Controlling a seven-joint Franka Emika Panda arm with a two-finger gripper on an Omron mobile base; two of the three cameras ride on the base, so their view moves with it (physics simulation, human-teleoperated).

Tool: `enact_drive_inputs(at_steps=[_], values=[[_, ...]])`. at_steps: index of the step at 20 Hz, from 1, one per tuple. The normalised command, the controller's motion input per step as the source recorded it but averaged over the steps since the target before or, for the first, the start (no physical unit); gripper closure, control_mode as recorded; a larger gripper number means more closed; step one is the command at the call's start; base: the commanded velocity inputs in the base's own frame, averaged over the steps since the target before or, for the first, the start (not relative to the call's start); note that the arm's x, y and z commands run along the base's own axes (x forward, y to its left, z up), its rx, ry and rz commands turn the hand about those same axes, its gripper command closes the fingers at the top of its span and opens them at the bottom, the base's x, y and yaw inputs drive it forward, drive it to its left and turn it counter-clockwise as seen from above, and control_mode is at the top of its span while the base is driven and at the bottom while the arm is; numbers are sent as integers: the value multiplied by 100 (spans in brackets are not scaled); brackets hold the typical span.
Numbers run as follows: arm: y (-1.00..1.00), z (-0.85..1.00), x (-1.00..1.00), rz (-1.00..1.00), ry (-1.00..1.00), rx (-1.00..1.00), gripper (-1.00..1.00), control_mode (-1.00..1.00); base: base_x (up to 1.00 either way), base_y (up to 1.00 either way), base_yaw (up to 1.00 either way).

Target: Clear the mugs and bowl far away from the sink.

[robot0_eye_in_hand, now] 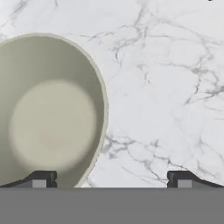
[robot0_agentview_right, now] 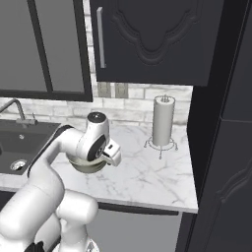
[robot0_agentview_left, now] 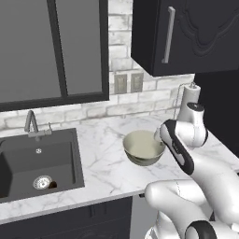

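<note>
Bowl [robot0_eye_in_hand: 48,113] on marble counter [robot0_eye_in_hand: 166,87], right of sink [robot0_agentview_left: 37,163]. End effector [robot0_eye_in_hand: 111,179] spread wide, empty, straddling bowl's rim. Descend so one finger enters bowl, pinch wall firmly, lift level.

Marble counter [robot0_agentview_left: 107,163]; brick wall [robot0_agentview_left: 121,100]; dark cabinets [robot0_agentview_right: 152,39]

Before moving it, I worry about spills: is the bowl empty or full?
Empty. The hand view looks into the bowl and shows a bare pale inside; it stands upright on the counter.
</note>
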Motion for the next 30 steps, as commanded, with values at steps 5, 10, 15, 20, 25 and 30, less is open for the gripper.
enact_drive_inputs(at_steps=[5, 10, 15, 20, 25, 30], values=[[0, -18, 26, 7, 0, 7, -100, -100, 0, 0, 0], [0, -21, 26, 4, -1, 1, -100, -100, 0, 0, 0], [0, -27, 18, 1, 0, 0, -100, -100, 0, 0, 0], [1, -26, 17, 1, 0, 0, -100, -100, 0, 0, 0], [10, -20, 19, 0, 0, 0, 100, -100, 0, 0, 0], [26, -19, 9, 0, 0, 1, 100, -100, 0, 0, 0]])
